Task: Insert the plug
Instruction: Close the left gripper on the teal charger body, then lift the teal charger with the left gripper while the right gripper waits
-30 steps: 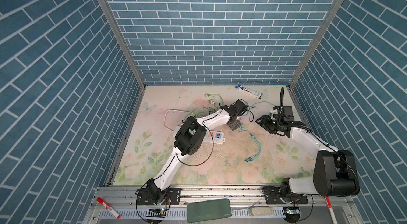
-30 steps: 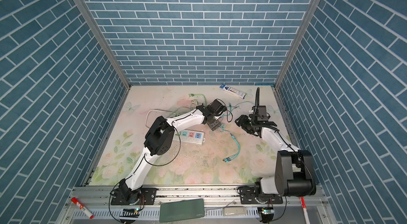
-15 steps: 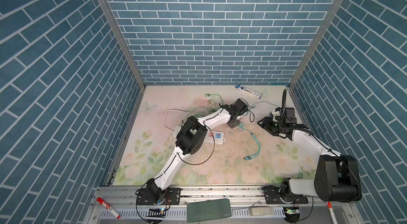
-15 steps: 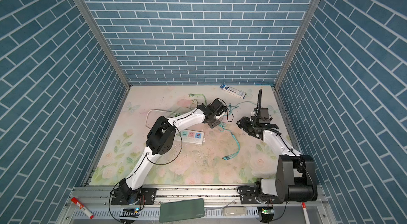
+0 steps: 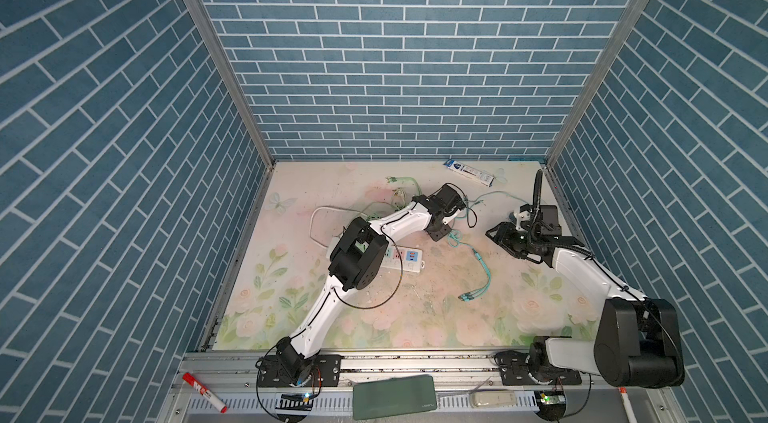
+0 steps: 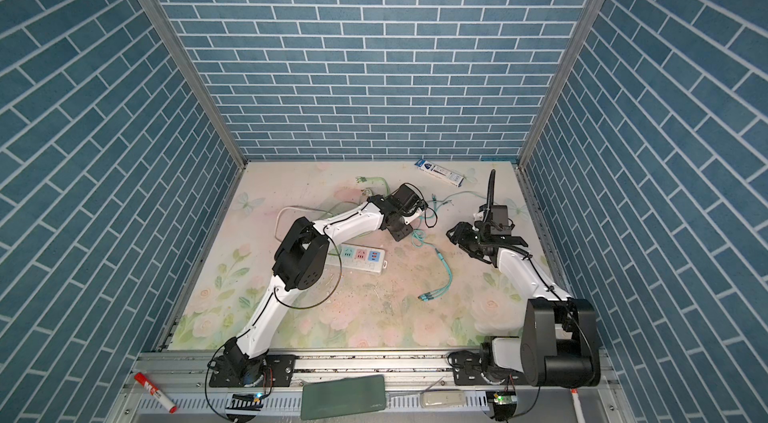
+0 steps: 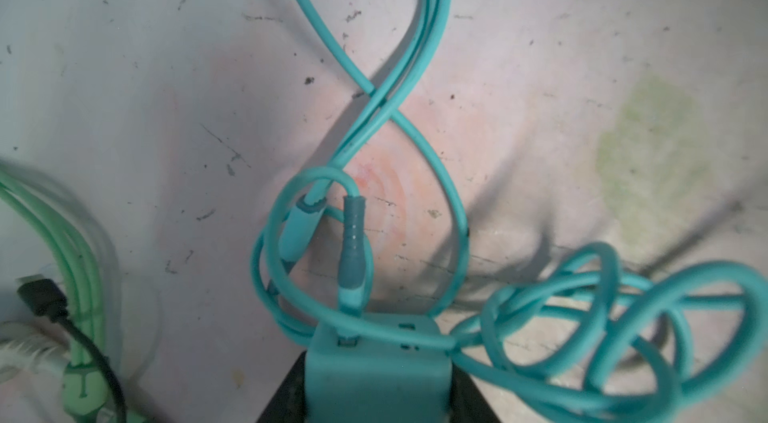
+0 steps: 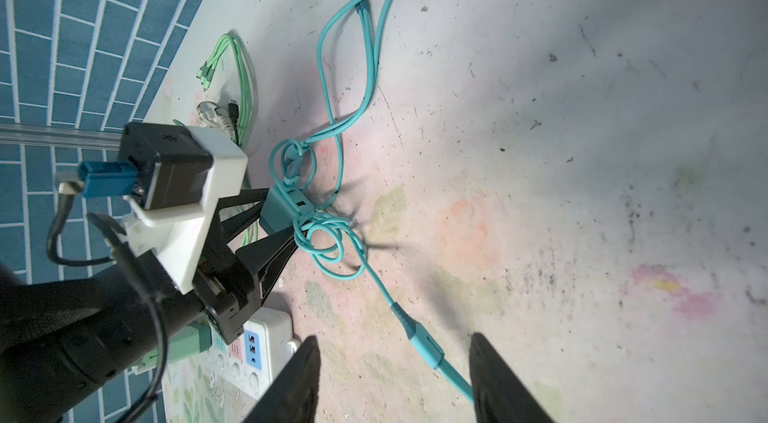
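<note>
Since a second earlier, the left hand (image 8: 282,216) had drawn its fingers in from a wide spread, and they now pinched the teal charger (image 7: 374,371) by its two flanks, with the arm itself hardly shifted. That charger, the plug to be inserted, sat toward the far middle of the table (image 5: 436,317), so low that I could not tell whether it rested on the surface or had left it. Its prongs were hidden. A side grip made sense, since it would leave the pronged face free to meet a socket. A USB connector (image 7: 353,250) stood plugged into the charger, and the teal cable (image 7: 376,103) looped in a tangle just beside it before trailing off across the table, so it would likely drag behind any carry. The power strip (image 5: 411,263), the likely target, lay apart from the charger, nearer the front and partly under the left arm's elbow. The right hand (image 8: 395,341) hung with its fingers spread and pinching nothing, over a straight run of that cable, probably placed to mind the slack or steady the strip.
</note>
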Robot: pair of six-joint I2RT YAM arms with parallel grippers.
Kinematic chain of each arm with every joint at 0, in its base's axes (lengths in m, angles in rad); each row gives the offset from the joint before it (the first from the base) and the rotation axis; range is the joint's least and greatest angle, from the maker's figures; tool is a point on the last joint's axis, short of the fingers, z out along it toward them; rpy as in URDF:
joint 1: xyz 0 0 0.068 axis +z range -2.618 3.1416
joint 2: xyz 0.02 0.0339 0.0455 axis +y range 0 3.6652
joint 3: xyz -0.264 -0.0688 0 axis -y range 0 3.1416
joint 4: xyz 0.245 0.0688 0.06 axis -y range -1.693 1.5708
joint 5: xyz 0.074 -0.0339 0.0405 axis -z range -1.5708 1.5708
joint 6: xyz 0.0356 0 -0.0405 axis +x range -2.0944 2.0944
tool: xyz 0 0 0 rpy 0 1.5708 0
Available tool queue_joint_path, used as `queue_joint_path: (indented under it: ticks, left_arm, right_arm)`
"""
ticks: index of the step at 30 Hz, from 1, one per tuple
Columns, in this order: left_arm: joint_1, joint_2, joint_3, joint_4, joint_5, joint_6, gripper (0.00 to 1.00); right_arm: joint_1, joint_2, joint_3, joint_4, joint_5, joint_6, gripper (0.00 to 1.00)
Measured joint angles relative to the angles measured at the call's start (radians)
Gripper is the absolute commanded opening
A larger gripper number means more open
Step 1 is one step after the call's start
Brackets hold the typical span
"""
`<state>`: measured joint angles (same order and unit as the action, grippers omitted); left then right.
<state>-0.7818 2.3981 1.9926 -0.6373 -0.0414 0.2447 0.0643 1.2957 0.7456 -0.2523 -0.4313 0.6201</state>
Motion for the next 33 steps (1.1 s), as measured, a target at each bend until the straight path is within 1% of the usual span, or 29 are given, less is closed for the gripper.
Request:
queue_joint_path:
  ticks: [4, 7, 11, 16, 20, 23, 26, 29, 33]
  left_arm:
    - [0.024, -0.035, -0.009, -0.027, 0.047, -0.002, 0.32]
    - [0.055, -0.075, 0.018, -0.065, 0.087, -0.005, 0.32]
    - [0.115, -0.109, 0.132, -0.092, 0.130, -0.026, 0.33]
    - [0.193, -0.115, 0.307, -0.116, 0.163, -0.076, 0.34]
    - [0.237, -0.115, 0.432, -0.137, 0.149, -0.130, 0.35]
    - [0.246, -0.117, 0.476, -0.133, 0.120, -0.163, 0.35]
    - [0.245, -0.129, 0.476, -0.128, 0.090, -0.185, 0.36]
    - [0.244, -0.156, 0.439, -0.111, 0.078, -0.200, 0.35]
    - [0.242, -0.239, 0.287, -0.051, 0.091, -0.217, 0.35]
  right_arm:
    - [0.000, -0.030, -0.006, -0.018, 0.000, -0.001, 0.58]
    - [0.000, -0.045, -0.007, -0.026, -0.003, -0.002, 0.58]
    - [0.000, -0.060, -0.007, -0.032, -0.005, -0.016, 0.58]
    - [0.000, -0.073, -0.010, -0.036, -0.008, -0.019, 0.58]
    - [0.000, -0.081, -0.016, -0.037, -0.011, -0.020, 0.58]
    - [0.000, -0.085, -0.023, -0.035, -0.013, -0.020, 0.58]
    - [0.000, -0.085, -0.031, -0.035, -0.017, -0.019, 0.58]
    - [0.000, -0.085, -0.041, -0.031, -0.024, -0.019, 0.58]
    - [0.000, -0.085, -0.045, -0.019, -0.047, -0.019, 0.58]
